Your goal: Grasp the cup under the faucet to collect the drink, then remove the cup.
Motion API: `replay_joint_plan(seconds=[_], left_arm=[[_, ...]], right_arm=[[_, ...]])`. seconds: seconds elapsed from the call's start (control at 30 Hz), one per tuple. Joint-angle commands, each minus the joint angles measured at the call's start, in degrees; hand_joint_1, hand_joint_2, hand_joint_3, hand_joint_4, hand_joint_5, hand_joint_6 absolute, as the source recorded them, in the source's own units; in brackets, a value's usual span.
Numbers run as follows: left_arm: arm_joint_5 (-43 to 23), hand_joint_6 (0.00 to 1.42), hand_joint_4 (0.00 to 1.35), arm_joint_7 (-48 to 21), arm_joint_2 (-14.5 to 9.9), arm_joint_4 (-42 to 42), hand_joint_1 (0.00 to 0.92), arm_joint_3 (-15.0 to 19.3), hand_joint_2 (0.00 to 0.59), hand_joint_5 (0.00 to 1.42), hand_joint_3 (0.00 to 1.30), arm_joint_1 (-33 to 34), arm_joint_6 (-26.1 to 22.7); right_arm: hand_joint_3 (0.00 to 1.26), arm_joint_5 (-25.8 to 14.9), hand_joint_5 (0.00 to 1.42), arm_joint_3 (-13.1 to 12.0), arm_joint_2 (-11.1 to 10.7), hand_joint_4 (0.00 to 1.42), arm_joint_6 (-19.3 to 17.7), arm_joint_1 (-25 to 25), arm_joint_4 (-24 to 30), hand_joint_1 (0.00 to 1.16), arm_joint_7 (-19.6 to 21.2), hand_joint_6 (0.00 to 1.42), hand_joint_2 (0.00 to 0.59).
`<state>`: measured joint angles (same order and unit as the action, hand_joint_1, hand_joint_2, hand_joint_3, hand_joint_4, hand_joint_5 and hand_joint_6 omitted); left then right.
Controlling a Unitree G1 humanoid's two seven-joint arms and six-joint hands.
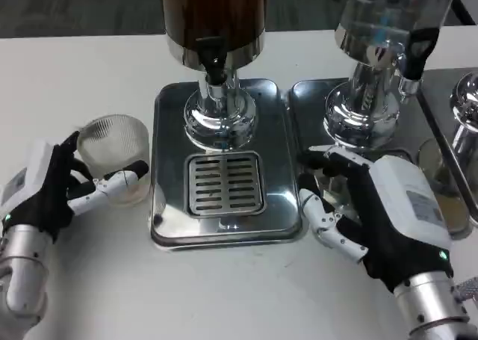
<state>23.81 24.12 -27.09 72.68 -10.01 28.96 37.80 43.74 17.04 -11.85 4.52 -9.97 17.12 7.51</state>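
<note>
A clear ribbed cup (pixel 116 155) stands on the white table left of the dispenser base, and my left hand (pixel 52 190) grips it from the left with fingers wrapped around its near side. The cup looks empty. The dark drink dispenser (pixel 214 19) stands at the top centre, its black faucet (pixel 212 60) above the slotted drip grate (pixel 225 183). My right hand (pixel 373 213) hovers over the right edge of the steel base with fingers spread, holding nothing.
A steel drip tray (pixel 168 228) sits under the dark dispenser. A second, clear dispenser (pixel 381 48) stands on its own tray at the right, with another chrome fitting (pixel 467 101) at the far right edge.
</note>
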Motion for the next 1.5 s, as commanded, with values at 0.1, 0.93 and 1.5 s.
replay_joint_plan(seconds=[0.1, 0.93, 1.5], left_arm=[[0.83, 0.96, 0.35, 3.44, 0.58, -0.65, 0.374, -0.4, 0.127, 0.72, 0.34, -0.79, 1.58], [0.81, 1.24, 0.61, 9.98, -0.09, -3.31, 0.441, 1.41, 0.144, 0.95, 0.55, -2.56, 7.05], [1.86, 1.25, 0.61, 4.26, 2.48, -5.77, 0.443, 0.43, 0.132, 0.95, 0.56, 0.93, 8.45]], right_arm=[[0.38, 0.32, 0.37, -0.52, -0.25, 0.36, 0.66, -0.25, 1.1, 0.25, -0.97, 0.29, 0.437], [0.36, -0.12, 0.36, -0.57, -0.11, 0.36, 0.5, 0.35, 1.11, 0.25, -2.01, 0.29, 0.436], [0.36, -0.11, 0.36, -0.24, 1.14, 0.35, 0.24, 0.09, 1.68, 0.25, -1.0, 0.29, 0.436]])
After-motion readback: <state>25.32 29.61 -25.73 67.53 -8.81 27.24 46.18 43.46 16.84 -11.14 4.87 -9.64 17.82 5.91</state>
